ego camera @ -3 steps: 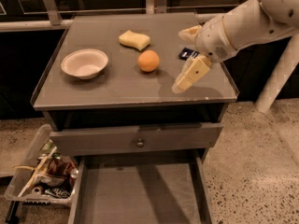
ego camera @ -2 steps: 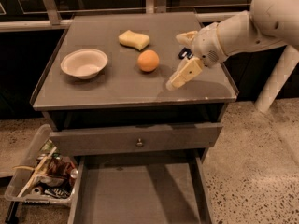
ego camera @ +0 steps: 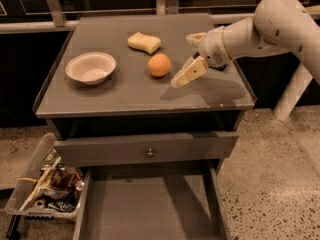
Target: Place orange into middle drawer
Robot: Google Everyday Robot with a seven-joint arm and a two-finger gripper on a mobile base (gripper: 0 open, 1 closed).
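The orange point(ego camera: 159, 65) sits on the grey cabinet top point(ego camera: 125, 91), near its middle. My gripper point(ego camera: 182, 60) is just to the right of the orange, a little above the top, and is open and empty. Its pale fingers point(ego camera: 189, 72) spread apart, one toward the front and one toward the back. The middle drawer point(ego camera: 150, 204) is pulled out below the cabinet, at the bottom of the view, with nothing seen on its floor.
A white bowl point(ego camera: 91, 67) stands left of the orange and a pale yellow sponge point(ego camera: 144, 42) lies behind it. A drawer front with a small knob point(ego camera: 149, 153) sits slightly out above the open drawer. A clear bin of litter point(ego camera: 45, 191) stands on the floor at the left.
My gripper has moved left across the cabinet top, closer to the orange. The orange, bowl and sponge have not moved.
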